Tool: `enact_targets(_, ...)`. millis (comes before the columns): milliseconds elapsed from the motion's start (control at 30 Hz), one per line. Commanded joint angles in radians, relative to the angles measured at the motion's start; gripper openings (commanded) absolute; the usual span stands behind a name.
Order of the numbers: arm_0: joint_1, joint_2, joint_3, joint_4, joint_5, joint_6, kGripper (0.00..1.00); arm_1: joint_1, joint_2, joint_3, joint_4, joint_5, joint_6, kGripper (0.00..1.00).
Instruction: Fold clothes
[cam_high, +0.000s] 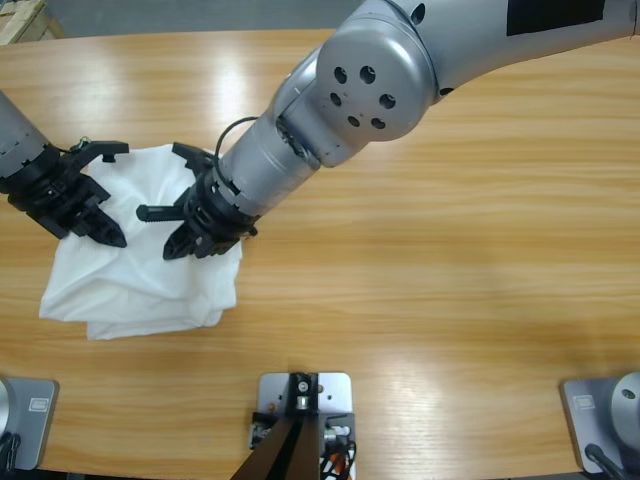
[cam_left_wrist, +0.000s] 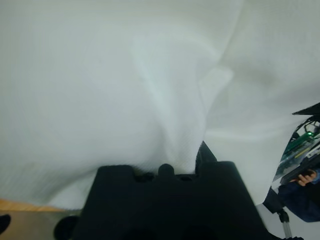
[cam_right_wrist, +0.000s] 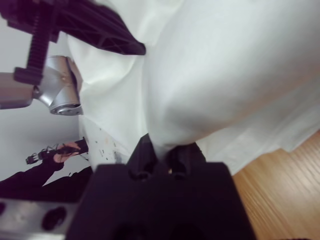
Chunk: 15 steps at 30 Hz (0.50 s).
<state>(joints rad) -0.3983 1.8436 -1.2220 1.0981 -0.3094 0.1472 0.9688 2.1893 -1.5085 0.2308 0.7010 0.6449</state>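
The wooden counter (cam_high: 450, 260) carries the white T-shirt (cam_high: 150, 290), folded at left of frame. Both fingers sets sit around its middle: left gripper (cam_high: 85, 195) and right gripper (cam_high: 190, 215) each pinch cloth, equally near

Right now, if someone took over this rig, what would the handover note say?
Left gripper: over the left side of the white T-shirt, with cloth bunched against its body in the left wrist view. I cannot tell whether it has a grip.
Right gripper: over the shirt's right part, shut on a gathered pinch of cloth.
T-shirt: a roughly rectangular folded stack at the left of the table, with folded layers showing.
Done: the right side is grasped.
Left: confirm the left grasp, then finish folding the shirt.
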Motion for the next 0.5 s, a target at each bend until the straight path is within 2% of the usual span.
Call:
enact_targets(33, 0.016, 0.074, -0.032, 0.065, 0.008, 0.002, 0.000, 0.001, 0.049, 0.014, 0.041, -0.052, -0.012, 0.000)
enact_targets(300, 0.030, 0.081, -0.054, 0.103, 0.005, -0.032, 0.000, 0.000, 0.067, 0.008, 0.059, -0.066, -0.040, 0.000)
enact_targets(400, 0.029, 0.038, -0.048, 0.106, 0.004, -0.034, 0.000, 0.001, 0.061, -0.013, 0.060, -0.108, -0.031, 0.000)
enact_targets(433, 0.029, 0.031, -0.046, 0.106, 0.004, -0.035, 0.010, 0.000, 0.057, -0.025, 0.070, -0.119, -0.018, 0.323)
enact_targets(467, 0.030, 0.025, -0.044, 0.106, 0.004, -0.036, 0.377, 0.001, 0.053, -0.035, 0.081, -0.131, -0.011, 0.738)
enact_targets(500, 0.030, 0.021, -0.043, 0.105, 0.004, -0.035, 0.739, 0.001, 0.046, -0.040, 0.082, -0.148, -0.009, 0.957)
